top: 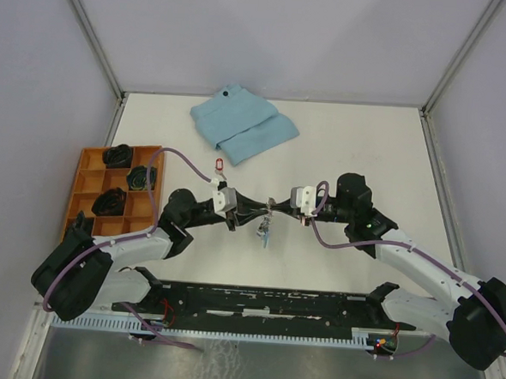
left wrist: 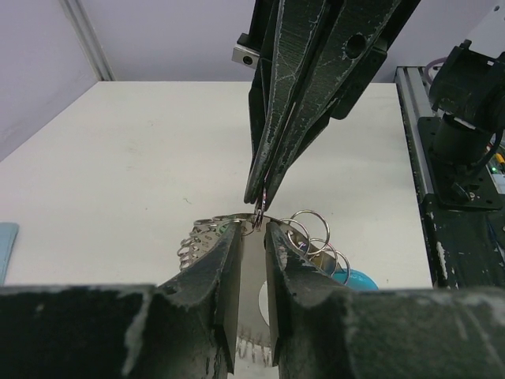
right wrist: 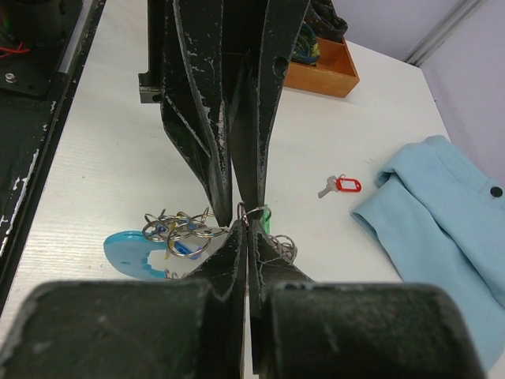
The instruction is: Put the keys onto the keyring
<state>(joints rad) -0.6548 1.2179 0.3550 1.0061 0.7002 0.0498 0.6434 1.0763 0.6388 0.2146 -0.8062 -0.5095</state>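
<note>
Right wrist view: right gripper [right wrist: 246,225] pinched fully shut on a thin wire ring [right wrist: 252,211], left gripper [right wrist: 237,204] opposite with jaws narrowly apart closing on the keyring [right wrist: 177,230] bunched just below both tips; it looks light, floppy and slippery, so grip rings edge-on; red-tagged key [right wrist: 341,185] lies ahead-right.

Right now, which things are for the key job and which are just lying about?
For the job: keyring, held by right pincer, left pincer closing on it; green-tagged key beside it; red-tagged key on the table.
Just lying about: blue cloth; orange tray.
</note>
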